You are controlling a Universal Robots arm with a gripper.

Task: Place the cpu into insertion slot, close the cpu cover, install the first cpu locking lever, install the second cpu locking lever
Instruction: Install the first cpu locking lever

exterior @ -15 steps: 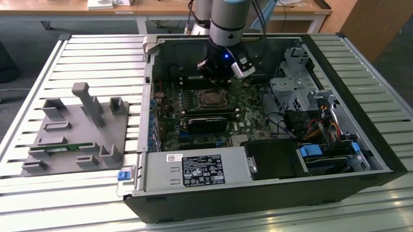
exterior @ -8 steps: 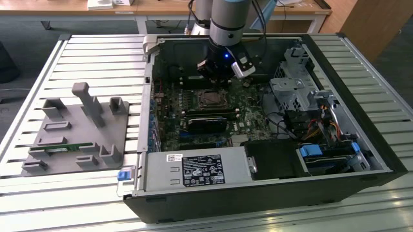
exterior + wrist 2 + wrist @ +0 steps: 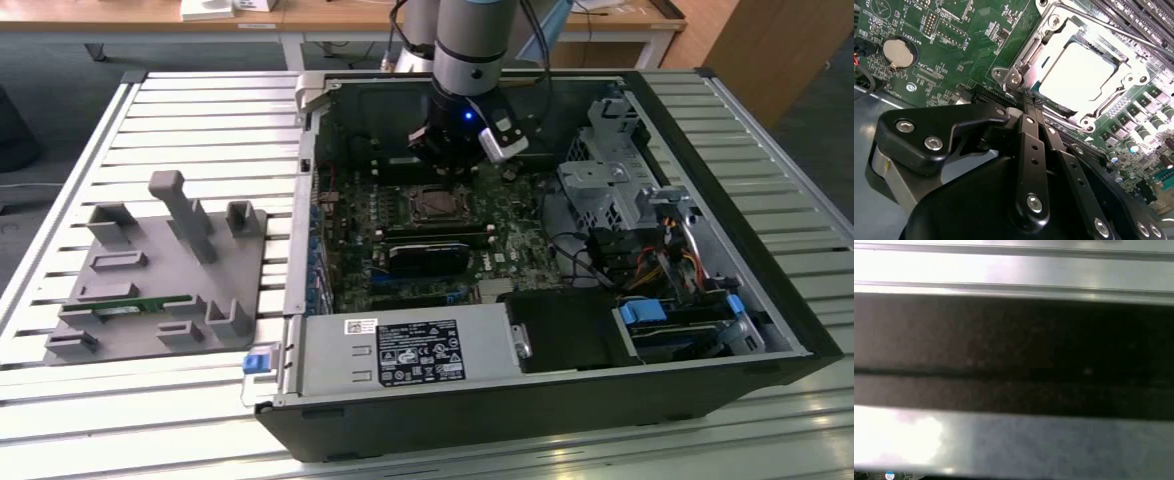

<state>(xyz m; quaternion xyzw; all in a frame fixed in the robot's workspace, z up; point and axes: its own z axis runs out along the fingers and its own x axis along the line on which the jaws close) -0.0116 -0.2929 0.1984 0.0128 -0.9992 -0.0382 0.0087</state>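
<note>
In the second wrist view the cpu (image 3: 1079, 70), a bright silver square, lies in the insertion slot (image 3: 434, 205) on the green motherboard. The cpu cover (image 3: 1054, 31), a silver frame, lies flat around it. A thin metal lever rod (image 3: 1126, 34) runs along the socket's far side. My gripper (image 3: 1026, 100) has its black fingers (image 3: 1029, 145) pressed together, tips just off the socket's near corner (image 3: 1004, 77). Nothing shows between the fingers. In the exterior view the gripper (image 3: 450, 168) hangs inside the open computer case, just behind the socket.
A black heatsink block (image 3: 427, 252) sits in front of the socket. A drive cage (image 3: 607, 190) and cables (image 3: 641, 262) fill the exterior view's right. The power supply (image 3: 400, 352) is nearest. A grey fixture tray (image 3: 160, 270) lies outside. A coin battery (image 3: 898, 52) is on the board.
</note>
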